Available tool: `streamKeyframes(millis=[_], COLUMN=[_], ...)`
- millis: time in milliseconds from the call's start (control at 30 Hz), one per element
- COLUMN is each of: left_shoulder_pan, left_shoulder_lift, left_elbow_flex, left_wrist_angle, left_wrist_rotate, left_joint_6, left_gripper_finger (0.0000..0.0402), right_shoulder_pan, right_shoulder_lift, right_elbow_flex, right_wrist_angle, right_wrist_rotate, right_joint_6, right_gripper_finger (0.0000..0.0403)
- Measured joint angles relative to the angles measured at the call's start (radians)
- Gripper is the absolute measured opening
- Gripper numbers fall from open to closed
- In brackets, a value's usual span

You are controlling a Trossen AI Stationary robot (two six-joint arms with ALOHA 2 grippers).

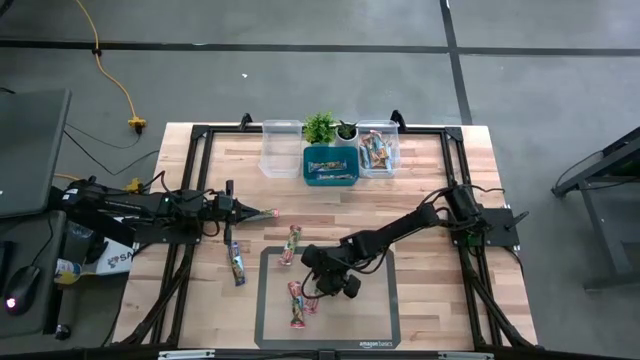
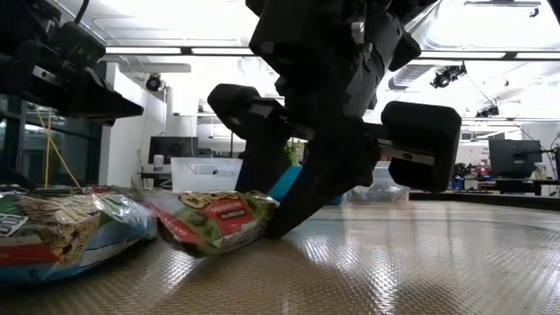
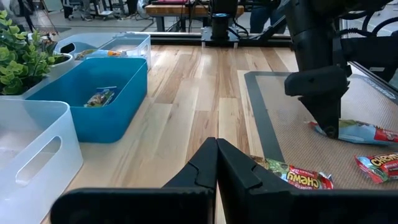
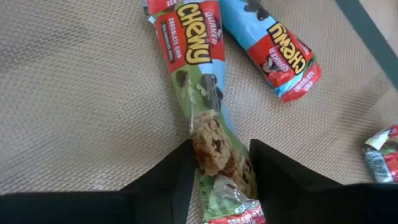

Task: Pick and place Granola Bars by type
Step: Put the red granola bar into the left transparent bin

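Two granola bars lie side by side on the dark mat: a green-wrapped one and a blue-wrapped one. My right gripper slants down over the mat and is closing on the green bar. Another bar lies at the mat's far edge and one on the wood left of the mat. My left gripper hovers shut at the table's left, holding nothing. My right gripper is closing around the green bar near one end, one finger on each long side. The fingers slant down from the table's right and far side and straddle the bar. The bar lies on the mat.
At the far edge stand an empty clear bin, a blue bin with bars, and a clear bin with bars, with two small plants behind them. A third wrapper lies close beside the right finger.
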Motion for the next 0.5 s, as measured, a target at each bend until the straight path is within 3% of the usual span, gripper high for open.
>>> streamKeyframes(millis=[500], left_shoulder_pan=[0.000], left_shoulder_lift=[0.000], left_elbow_flex=[0.000], left_wrist_angle=[0.000], left_wrist_rotate=[0.000], left_joint_6=[0.000], left_gripper_finger=[0.0001], right_shoulder_pan=[0.001], right_shoulder_lift=[-0.003], right_elbow_flex=[0.001], right_wrist_angle=[-0.008], right_wrist_rotate=[0.030], right_joint_6=[0.090], right_gripper_finger=[0.0082])
